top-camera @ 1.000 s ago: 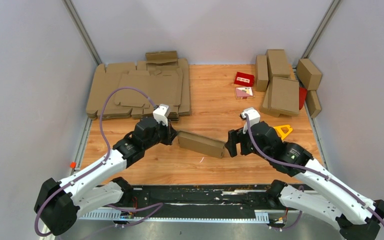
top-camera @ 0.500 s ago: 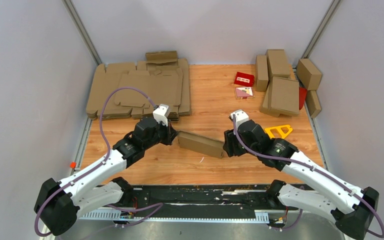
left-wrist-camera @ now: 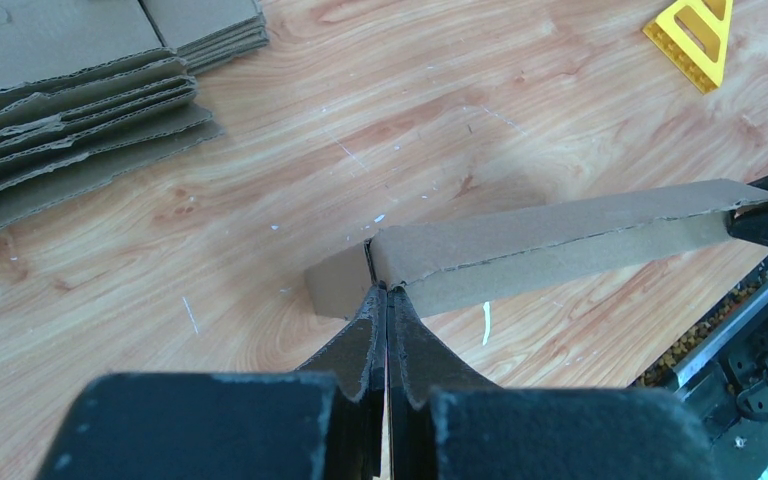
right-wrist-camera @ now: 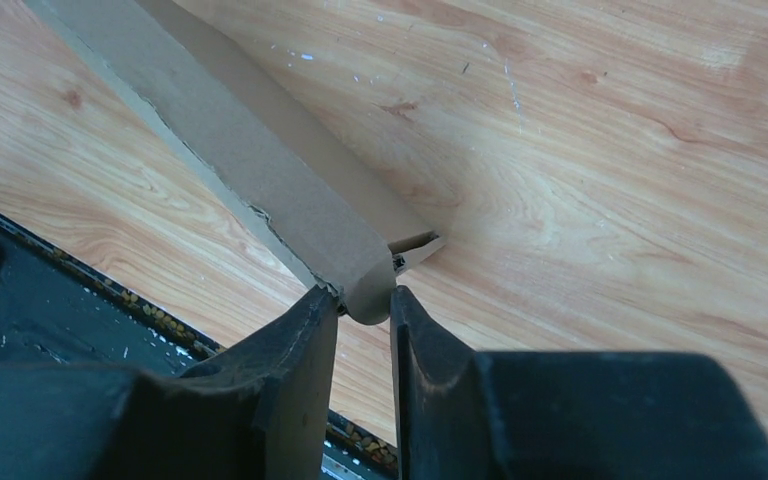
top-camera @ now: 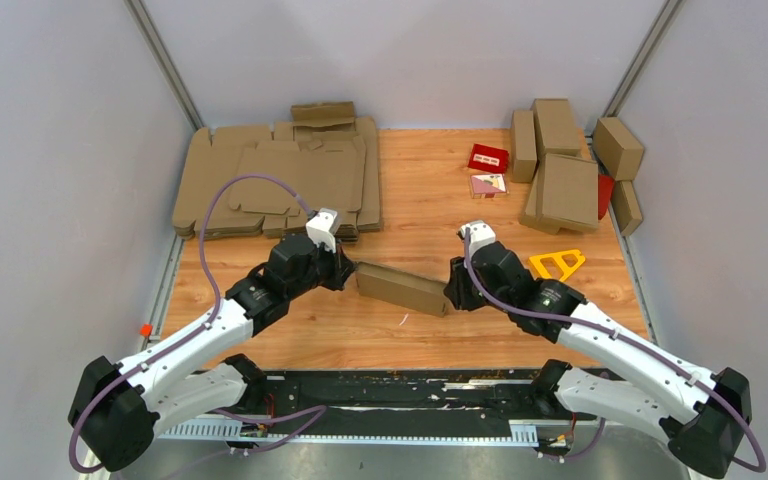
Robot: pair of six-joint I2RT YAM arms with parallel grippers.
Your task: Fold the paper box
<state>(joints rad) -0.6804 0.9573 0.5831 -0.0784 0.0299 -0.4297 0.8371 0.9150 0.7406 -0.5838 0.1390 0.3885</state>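
The paper box is a folded-up brown cardboard shell, long and narrow, lying slantwise at the middle of the table between both arms. My left gripper is at its left end. In the left wrist view the fingers are pressed together with a thin sliver of cardboard between them, and the box stretches away to the right. My right gripper is at the right end. In the right wrist view its jaws pinch the rounded folded corner of the box from both sides.
A thick pile of flat brown blanks lies at the back left, near the left arm. Several finished boxes and a small red carton sit at the back right. A yellow triangle lies right of the right gripper. A black strip runs along the near edge.
The right arm has swung left to the box's right end and its jaws have narrowed onto the folded corner. The left arm and the box have stayed put.
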